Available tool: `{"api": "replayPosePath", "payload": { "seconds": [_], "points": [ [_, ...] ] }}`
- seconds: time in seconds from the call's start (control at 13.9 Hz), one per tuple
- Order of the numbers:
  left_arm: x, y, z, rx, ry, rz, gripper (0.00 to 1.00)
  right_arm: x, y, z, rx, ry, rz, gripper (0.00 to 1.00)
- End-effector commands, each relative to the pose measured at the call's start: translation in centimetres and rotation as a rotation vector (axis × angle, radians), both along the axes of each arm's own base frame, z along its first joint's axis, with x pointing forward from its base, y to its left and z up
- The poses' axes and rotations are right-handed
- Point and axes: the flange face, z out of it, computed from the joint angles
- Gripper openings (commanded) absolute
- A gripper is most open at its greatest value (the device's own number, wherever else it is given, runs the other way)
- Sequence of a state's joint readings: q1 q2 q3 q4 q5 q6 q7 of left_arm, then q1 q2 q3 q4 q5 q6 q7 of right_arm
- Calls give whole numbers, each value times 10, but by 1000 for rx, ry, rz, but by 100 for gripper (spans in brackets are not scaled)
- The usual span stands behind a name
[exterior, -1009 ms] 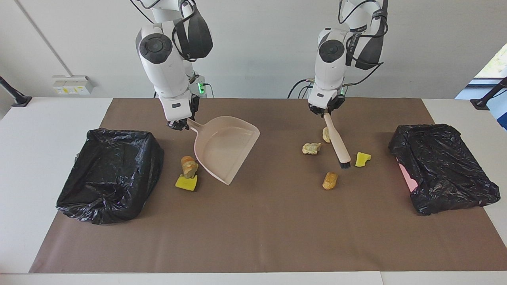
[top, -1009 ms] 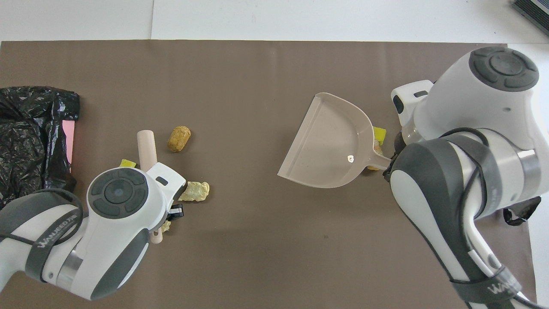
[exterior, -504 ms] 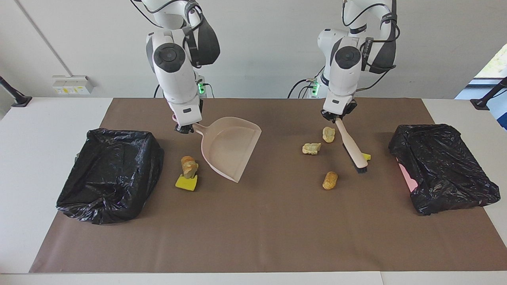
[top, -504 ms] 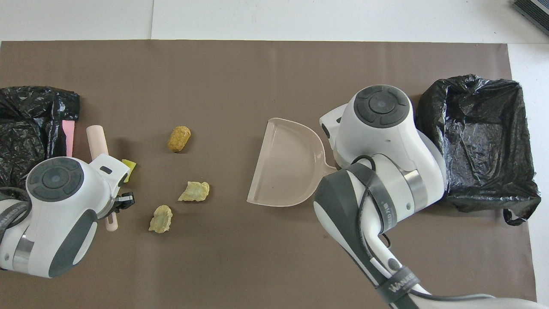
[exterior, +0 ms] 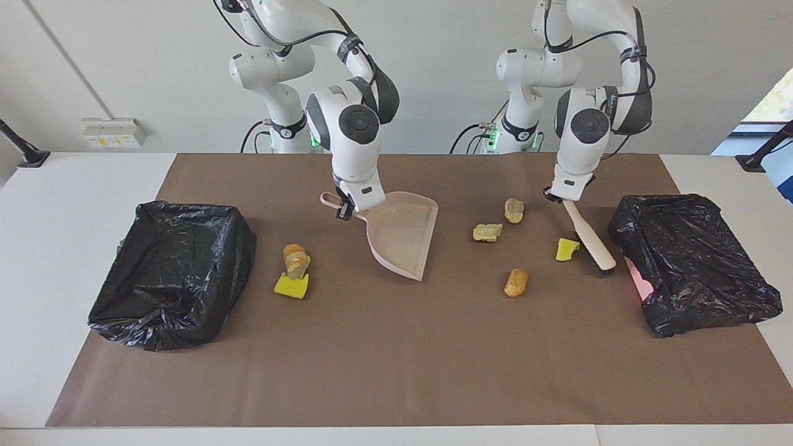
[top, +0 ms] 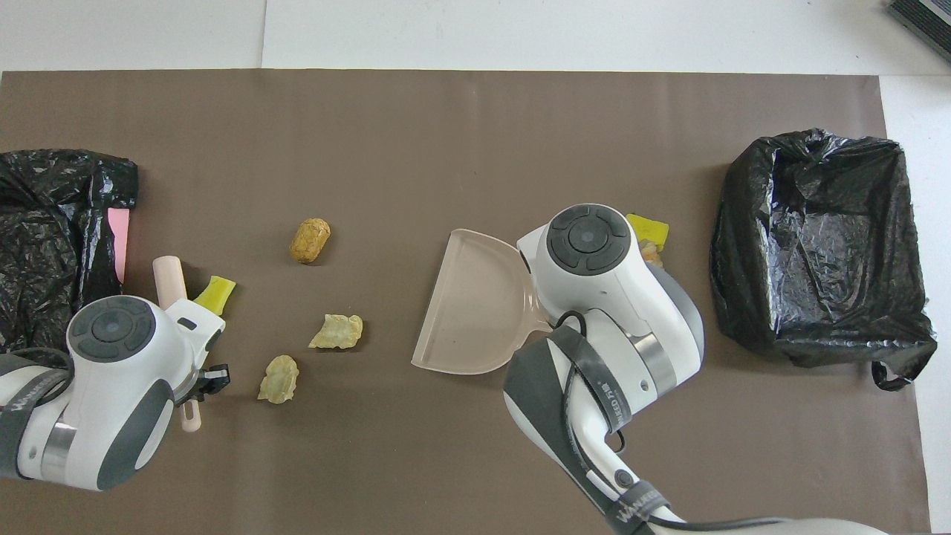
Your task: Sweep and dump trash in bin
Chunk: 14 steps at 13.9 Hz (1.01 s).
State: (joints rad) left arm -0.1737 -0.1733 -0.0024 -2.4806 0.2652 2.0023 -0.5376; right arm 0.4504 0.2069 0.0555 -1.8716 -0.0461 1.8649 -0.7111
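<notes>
My right gripper (exterior: 347,207) is shut on the handle of the pale pink dustpan (exterior: 403,238), whose lip tilts down over the middle of the mat. My left gripper (exterior: 560,197) is shut on the brush (exterior: 588,238), its bristles down beside a yellow trash chunk (exterior: 565,248). More trash lies between brush and dustpan: two pale lumps (exterior: 487,232) (exterior: 513,210) and a brown one (exterior: 516,282). A bread lump (exterior: 295,260) and a yellow sponge (exterior: 291,286) lie between the dustpan and the black-lined bin (exterior: 170,272). In the overhead view the arms hide both grippers.
A second black-lined bin (exterior: 691,260) with pink showing at its edge stands at the left arm's end, close to the brush bristles. A brown mat (exterior: 396,359) covers the table, and its stretch farthest from the robots is bare.
Both arms have swung toward the left arm's end. The dustpan moved away from the sponge and bread lump to mid-mat. The brush passed over the yellow chunk to its bin side.
</notes>
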Motion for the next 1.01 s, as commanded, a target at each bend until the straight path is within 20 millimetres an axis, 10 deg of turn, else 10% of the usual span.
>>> {"api": "replayPosePath", "payload": {
  "seconds": [0.0,0.58,0.94],
  "points": [
    [-23,-25,0,3,8,-57,0,-5,18,-19,-7,-33,8,0],
    [-25,-128,11,-207,43,-147,0,-8,28,-30,-14,-31,-8,0],
    [-17,-136,53,-182,121,-121,0,-8,27,-30,-16,-28,-8,0]
  ]
}}
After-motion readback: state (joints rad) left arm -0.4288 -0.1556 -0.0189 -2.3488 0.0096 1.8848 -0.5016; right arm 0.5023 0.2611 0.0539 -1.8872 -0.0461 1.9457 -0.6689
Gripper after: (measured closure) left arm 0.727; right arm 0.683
